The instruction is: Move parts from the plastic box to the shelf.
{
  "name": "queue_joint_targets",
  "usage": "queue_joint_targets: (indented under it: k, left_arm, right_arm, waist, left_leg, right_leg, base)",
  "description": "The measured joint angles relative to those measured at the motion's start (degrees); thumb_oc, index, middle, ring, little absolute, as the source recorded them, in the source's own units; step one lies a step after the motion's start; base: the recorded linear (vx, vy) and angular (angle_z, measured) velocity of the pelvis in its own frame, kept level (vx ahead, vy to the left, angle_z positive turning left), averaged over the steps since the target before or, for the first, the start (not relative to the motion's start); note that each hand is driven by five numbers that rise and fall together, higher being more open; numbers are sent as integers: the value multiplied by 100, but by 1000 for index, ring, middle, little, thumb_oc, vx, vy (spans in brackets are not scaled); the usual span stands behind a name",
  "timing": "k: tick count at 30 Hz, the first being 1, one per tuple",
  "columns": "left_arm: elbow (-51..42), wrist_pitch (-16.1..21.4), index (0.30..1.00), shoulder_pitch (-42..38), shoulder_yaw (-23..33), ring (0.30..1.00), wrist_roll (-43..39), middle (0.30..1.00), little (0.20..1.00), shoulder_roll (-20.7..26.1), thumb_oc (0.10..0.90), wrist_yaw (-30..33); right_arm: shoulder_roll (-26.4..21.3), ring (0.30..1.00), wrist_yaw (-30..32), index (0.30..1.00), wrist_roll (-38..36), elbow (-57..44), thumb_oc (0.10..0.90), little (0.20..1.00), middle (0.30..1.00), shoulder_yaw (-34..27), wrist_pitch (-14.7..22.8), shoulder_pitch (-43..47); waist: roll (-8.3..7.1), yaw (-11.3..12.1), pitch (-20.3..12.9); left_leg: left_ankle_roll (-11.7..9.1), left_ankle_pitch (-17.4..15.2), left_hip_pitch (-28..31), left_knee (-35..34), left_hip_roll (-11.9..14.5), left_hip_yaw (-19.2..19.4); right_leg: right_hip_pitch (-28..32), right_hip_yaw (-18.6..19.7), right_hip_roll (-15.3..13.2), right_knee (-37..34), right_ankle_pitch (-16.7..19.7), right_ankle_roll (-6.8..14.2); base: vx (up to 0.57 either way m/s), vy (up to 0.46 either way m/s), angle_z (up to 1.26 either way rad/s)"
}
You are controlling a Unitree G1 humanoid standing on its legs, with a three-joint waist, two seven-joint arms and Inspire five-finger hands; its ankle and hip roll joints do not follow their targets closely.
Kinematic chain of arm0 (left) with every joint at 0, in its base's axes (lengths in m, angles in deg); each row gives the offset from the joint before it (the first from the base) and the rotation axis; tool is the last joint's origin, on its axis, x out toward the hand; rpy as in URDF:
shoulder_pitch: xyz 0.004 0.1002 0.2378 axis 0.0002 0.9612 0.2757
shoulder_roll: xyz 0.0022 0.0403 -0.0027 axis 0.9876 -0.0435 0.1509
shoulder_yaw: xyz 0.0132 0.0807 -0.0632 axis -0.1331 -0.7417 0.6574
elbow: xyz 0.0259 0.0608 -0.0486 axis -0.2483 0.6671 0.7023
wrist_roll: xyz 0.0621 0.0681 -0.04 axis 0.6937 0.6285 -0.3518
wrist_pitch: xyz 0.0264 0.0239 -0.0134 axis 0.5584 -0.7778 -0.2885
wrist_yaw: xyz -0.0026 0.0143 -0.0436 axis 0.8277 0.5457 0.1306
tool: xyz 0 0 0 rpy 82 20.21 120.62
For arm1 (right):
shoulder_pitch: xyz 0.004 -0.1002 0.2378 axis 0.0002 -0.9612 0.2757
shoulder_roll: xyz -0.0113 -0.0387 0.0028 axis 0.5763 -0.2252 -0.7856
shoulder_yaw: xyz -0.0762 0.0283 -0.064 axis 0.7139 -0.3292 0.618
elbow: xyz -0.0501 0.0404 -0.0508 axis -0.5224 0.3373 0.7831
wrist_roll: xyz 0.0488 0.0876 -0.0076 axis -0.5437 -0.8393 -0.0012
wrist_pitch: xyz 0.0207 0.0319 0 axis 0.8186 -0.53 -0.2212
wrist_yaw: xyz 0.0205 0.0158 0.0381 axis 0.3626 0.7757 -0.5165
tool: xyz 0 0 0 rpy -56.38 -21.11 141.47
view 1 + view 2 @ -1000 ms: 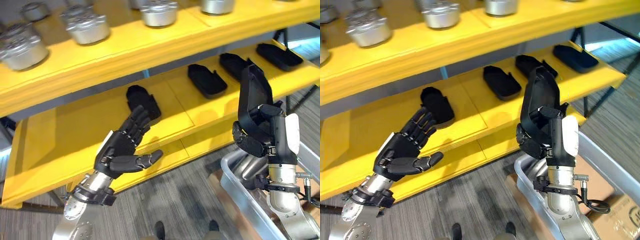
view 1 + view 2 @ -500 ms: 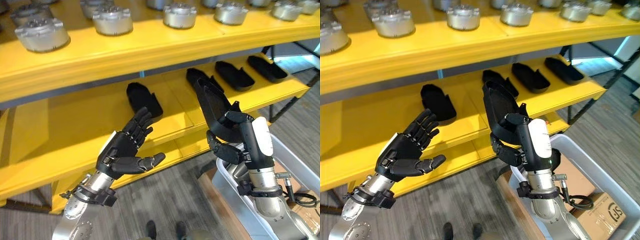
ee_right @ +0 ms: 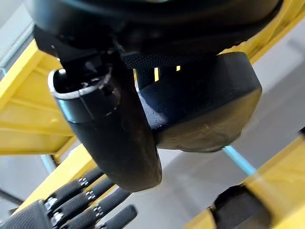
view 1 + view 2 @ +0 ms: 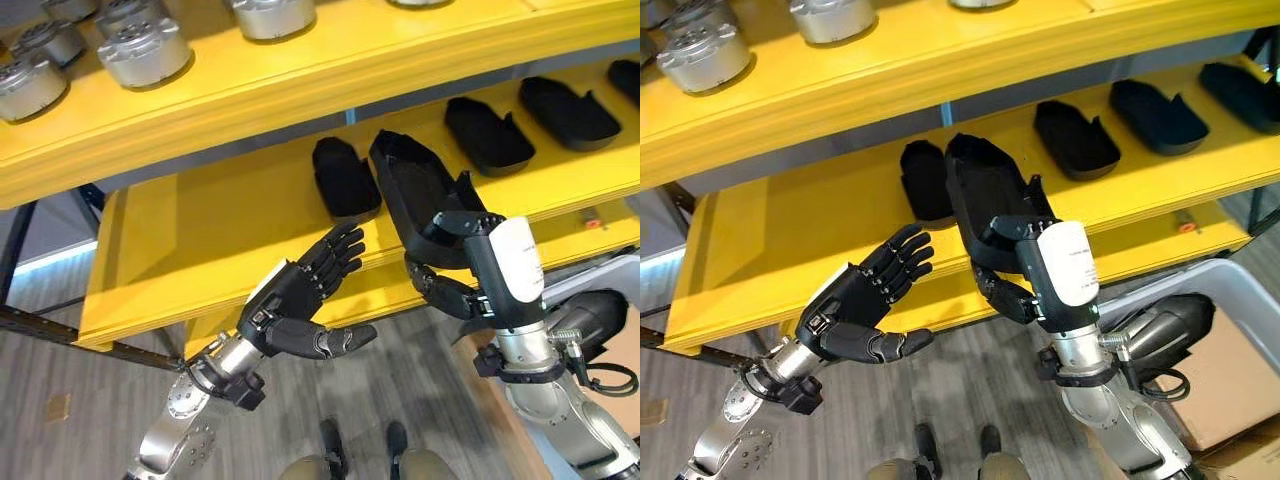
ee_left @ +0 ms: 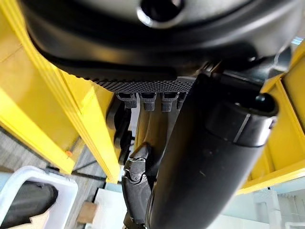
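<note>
Silver-grey arms, dark left hand (image 4: 290, 310), white-covered right hand (image 4: 480, 265)

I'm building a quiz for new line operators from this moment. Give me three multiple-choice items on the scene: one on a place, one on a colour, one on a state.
1. Where do the loose black parts lie?
A. lower shelf board
B. upper shelf board
C. floor

2. What colour is the shelf?
A. blue
B. yellow
C. white

3. What is the left hand doing?
A. gripping a part
B. open, holding nothing
C. pressing the box

Answers:
1. A: black parts rest on the lower board.
2. B: the shelf is yellow.
3. B: the left hand is spread, while the right hand holds the black part.
</note>
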Motion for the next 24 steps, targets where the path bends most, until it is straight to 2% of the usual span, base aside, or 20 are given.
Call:
queue_joint_targets:
  k: [2,3,4,5,6,7,8,9,10,11,12,13,15,17,19,22,24]
  left_arm:
    - [-4,51,1000,13,40,1000,0,1000,1000,6,900,205]
    - [47,82,1000,-18,53,1000,0,1000,1000,29,900,305]
    - [146,105,1000,-77,52,1000,2,1000,1000,44,900,391]
    - [301,108,1000,-153,27,1000,39,1000,1000,61,900,436]
    - [365,113,1000,-181,27,1000,49,1000,1000,67,900,453]
    - [463,140,1000,-212,23,1000,48,1000,1000,64,900,471]
    - [576,168,1000,-267,8,1000,48,1000,1000,51,900,456]
    - [682,169,1000,-333,-32,1000,48,1000,1000,46,900,468]
    - [744,190,1000,-389,-91,1000,46,1000,1000,-8,900,465]
    - [719,227,1000,-371,-117,1000,42,1000,1000,-128,900,472]
    - [720,242,1000,-380,-117,1000,40,1000,1000,-179,900,464]
    - [759,265,1000,-424,-105,1000,31,1000,1000,-225,900,469]
    - [808,262,1000,-483,-91,1000,-15,1000,1000,-218,900,480]
    - [815,246,1000,-355,19,1000,-21,1000,1000,-173,900,488]
    - [809,231,1000,-319,43,1000,-27,1000,1000,-165,900,572]
    - [761,199,1000,-284,71,1000,-19,1000,1000,-145,900,575]
    - [637,107,1000,-247,80,1000,-19,1000,1000,-95,900,530]
  right_arm:
    - [-78,300,-107,300,-2,5,400,300,300,67,13,326]
    - [-78,300,-166,300,-1,9,400,300,300,140,26,535]
    - [-74,300,-247,300,-2,15,400,300,300,236,31,741]
    - [-62,300,-347,300,1,12,400,300,300,250,107,792]
    - [-104,300,-363,300,0,4,400,300,300,248,181,809]
    - [-193,300,-434,300,-1,7,400,300,300,248,281,906]
    - [-228,300,-516,300,0,16,400,300,300,244,313,996]
    - [-262,300,-602,300,-1,16,400,300,300,244,324,1101]
    - [-398,300,-684,300,-12,10,400,300,300,186,390,1149]
    - [-680,300,-771,300,2,11,400,300,300,191,437,1292]
    - [-690,300,-824,300,1,20,400,300,300,197,467,1311]
    - [-540,300,-909,300,1,91,400,300,300,228,521,1308]
    - [-465,300,-1135,300,0,213,400,300,300,394,568,1345]
    - [-351,300,-1272,300,0,325,400,300,300,405,665,1363]
    - [-326,300,-1368,300,-2,376,400,300,300,390,691,1377]
    - [-311,300,-1387,300,-3,376,400,300,300,383,708,1362]
    - [-118,300,-1350,300,-3,377,400,300,300,355,692,1220]
  waist:
    - [-24,97,120]
    - [-121,141,188]
    - [-272,137,294]
    - [-337,92,322]
    - [-360,67,330]
    - [-352,11,339]
    - [-342,-59,341]
    - [-336,-154,345]
    - [-244,-185,345]
    - [22,-173,348]
    - [86,-177,346]
    - [48,-143,354]
    - [-27,-32,373]
    - [-25,61,372]
    - [-25,64,372]
    - [-79,104,355]
    - [-211,140,269]
  left_leg:
    - [-49,25,-14,16,-152,-171]
    - [-152,84,-100,131,-264,-318]
    - [-146,44,-179,345,-321,-412]
    - [-141,-319,-237,658,-41,-388]
    - [-210,-333,-204,678,225,-396]
    - [-266,-312,-146,622,662,-407]
    - [-395,-284,-107,590,952,-390]
    - [-499,-223,-25,503,1159,-388]
    - [-262,339,129,364,1213,-406]
    - [-257,738,285,361,1194,-424]
    - [-531,476,312,344,1111,-414]
    - [-613,307,288,367,918,-397]
    - [-464,180,249,331,653,-373]
    - [-478,-163,318,320,643,-330]
    - [-628,-369,501,160,700,-178]
    - [-890,-440,718,-24,697,-42]
    - [-910,-431,733,-68,692,16]
  right_leg:
    - [-250,260,-177,329,-112,81]
    - [-351,327,-353,412,-110,89]
    - [-378,382,-548,446,-58,119]
    - [-319,337,-636,425,-34,153]
    - [-311,333,-678,442,-34,156]
    - [-332,340,-784,487,-42,189]
    - [-354,333,-890,524,-38,237]
    - [-379,342,-1068,601,-69,294]
    - [-399,441,-1239,680,-155,621]
    - [-489,571,-1341,841,-188,918]
    - [-524,632,-1453,878,-194,1024]
    - [-555,720,-1684,870,-164,1134]
    - [-504,804,-1956,741,-46,1223]
    - [-331,784,-1955,587,52,1575]
    - [-193,752,-1910,503,114,1580]
    - [127,743,-1894,-69,459,1524]
    - [325,654,-1889,-588,720,1384]
  base:
    - [68,290,-37]
    - [47,271,-37]
    - [35,211,-11]
    - [42,249,5]
    - [80,404,18]
    - [83,383,17]
    - [145,517,25]
    - [172,456,29]
    - [238,574,14]
    - [175,362,5]
    - [221,430,3]
    - [252,461,20]
    - [278,471,33]
    - [340,472,26]
    - [277,310,5]
    - [228,211,-18]
    - [140,139,-17]
